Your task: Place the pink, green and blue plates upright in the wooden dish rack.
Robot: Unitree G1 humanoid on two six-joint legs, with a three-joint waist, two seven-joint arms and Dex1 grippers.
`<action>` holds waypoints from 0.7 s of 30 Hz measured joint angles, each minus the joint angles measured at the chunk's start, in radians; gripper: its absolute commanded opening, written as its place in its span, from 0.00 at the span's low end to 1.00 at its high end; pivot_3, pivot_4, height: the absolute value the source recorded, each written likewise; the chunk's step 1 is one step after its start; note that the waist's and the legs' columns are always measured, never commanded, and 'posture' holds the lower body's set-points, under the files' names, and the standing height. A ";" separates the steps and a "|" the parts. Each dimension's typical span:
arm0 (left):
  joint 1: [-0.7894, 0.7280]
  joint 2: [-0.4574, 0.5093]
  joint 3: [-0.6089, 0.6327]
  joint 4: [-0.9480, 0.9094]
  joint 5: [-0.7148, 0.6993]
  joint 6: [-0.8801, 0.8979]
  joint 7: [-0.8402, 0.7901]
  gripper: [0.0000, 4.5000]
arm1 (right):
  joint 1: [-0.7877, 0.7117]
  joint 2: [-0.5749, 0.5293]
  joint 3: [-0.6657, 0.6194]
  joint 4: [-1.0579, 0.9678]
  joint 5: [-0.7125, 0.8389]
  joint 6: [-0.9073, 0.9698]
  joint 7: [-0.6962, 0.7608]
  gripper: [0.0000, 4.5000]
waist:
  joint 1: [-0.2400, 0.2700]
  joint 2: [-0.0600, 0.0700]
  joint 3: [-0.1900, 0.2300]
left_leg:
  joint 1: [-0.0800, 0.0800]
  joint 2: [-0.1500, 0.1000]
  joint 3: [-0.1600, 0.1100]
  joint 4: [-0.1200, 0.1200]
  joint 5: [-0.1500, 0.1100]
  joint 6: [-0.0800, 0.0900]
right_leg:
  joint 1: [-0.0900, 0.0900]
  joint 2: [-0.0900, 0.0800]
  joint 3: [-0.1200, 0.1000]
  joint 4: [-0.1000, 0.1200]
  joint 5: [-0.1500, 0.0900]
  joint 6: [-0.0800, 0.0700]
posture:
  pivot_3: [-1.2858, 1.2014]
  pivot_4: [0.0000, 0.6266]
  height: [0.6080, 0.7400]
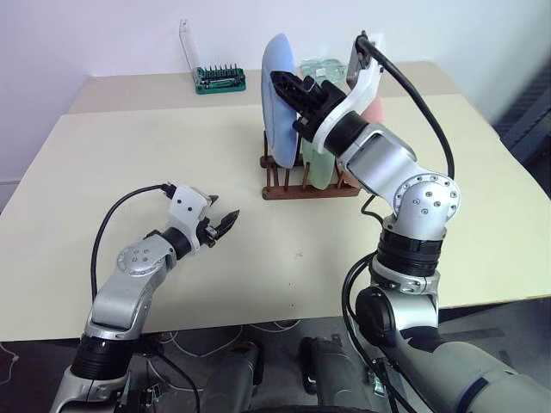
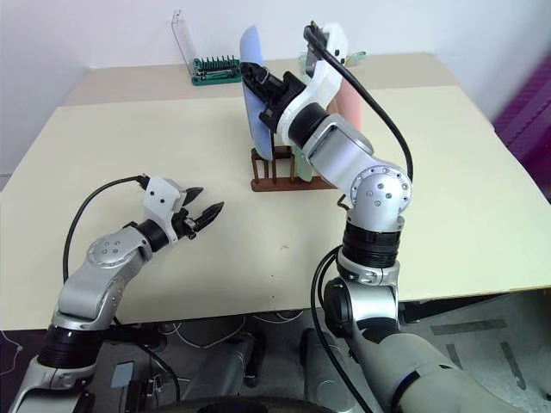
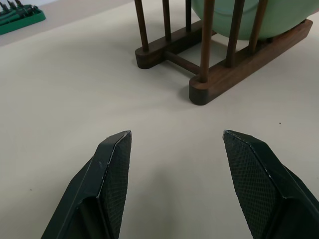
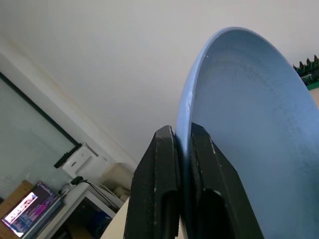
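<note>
**Kid:** Where are the plates?

**Helper:** The green and pink ones stand in the wooden rack (image 1: 308, 185), upper middle of the picture, on the table (image 1: 129, 155). The blue plate (image 1: 277, 95) is held above the rack's left end. The green plate (image 1: 317, 168) is next to it, and the pink plate (image 1: 373, 108) peeks out behind the right arm.

**Kid:** What is the right gripper (image 4: 183, 149) doing?

**Helper:** Its fingers are pressed tight on the blue plate's rim, one on each side.

**Kid:** And the left gripper (image 1: 221, 225)?

**Helper:** It sits low in the lower left, above the bare table. Its fingers (image 3: 112, 164) are spread apart and hold nothing. It points at the rack but is well apart from it.

**Kid:** What's that green thing?

**Helper:** A tool holder (image 1: 219, 80) at the top, near the wall.
</note>
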 measured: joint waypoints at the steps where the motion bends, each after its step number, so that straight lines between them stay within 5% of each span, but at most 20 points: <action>1: 0.001 0.000 -0.001 -0.003 0.001 0.001 0.000 0.66 | -0.001 0.004 -0.001 0.017 -0.001 -0.004 -0.012 0.00 | 0.000 0.000 0.000 | 0.000 0.000 0.000 0.000 0.000 0.000 | 0.000 0.000 0.000 0.000 0.000 0.000 | 0.52 0.24 0.93; 11: 0.002 -0.006 -0.006 -0.014 0.013 0.019 -0.001 0.66 | -0.037 0.033 -0.037 0.161 -0.019 -0.063 -0.126 0.00 | 0.001 0.000 0.000 | 0.000 0.000 0.000 0.000 0.000 0.000 | 0.000 0.000 0.000 0.000 0.000 0.000 | 0.52 0.24 0.93; 14: 0.002 -0.006 -0.007 -0.014 0.019 0.020 -0.002 0.68 | -0.042 0.034 -0.039 0.195 -0.029 -0.077 -0.131 0.24 | 0.001 0.000 0.000 | 0.000 0.000 0.000 0.000 0.000 0.000 | 0.000 0.000 0.000 0.000 0.000 0.000 | 0.52 0.24 0.93; 18: 0.002 -0.006 -0.008 -0.014 0.020 0.020 -0.006 0.68 | -0.055 0.020 -0.020 0.206 -0.072 -0.105 -0.089 0.69 | 0.000 0.000 0.000 | 0.000 0.000 0.000 0.000 0.000 0.000 | 0.000 0.000 0.000 0.000 0.000 0.000 | 0.52 0.24 0.93; 21: 0.003 -0.006 -0.008 -0.015 0.020 0.021 -0.015 0.68 | -0.073 -0.053 0.057 0.166 -0.145 -0.123 0.007 0.69 | 0.000 0.000 0.000 | 0.000 0.000 0.000 0.000 0.000 0.000 | 0.000 0.000 0.000 -0.001 0.000 0.000 | 0.52 0.24 0.93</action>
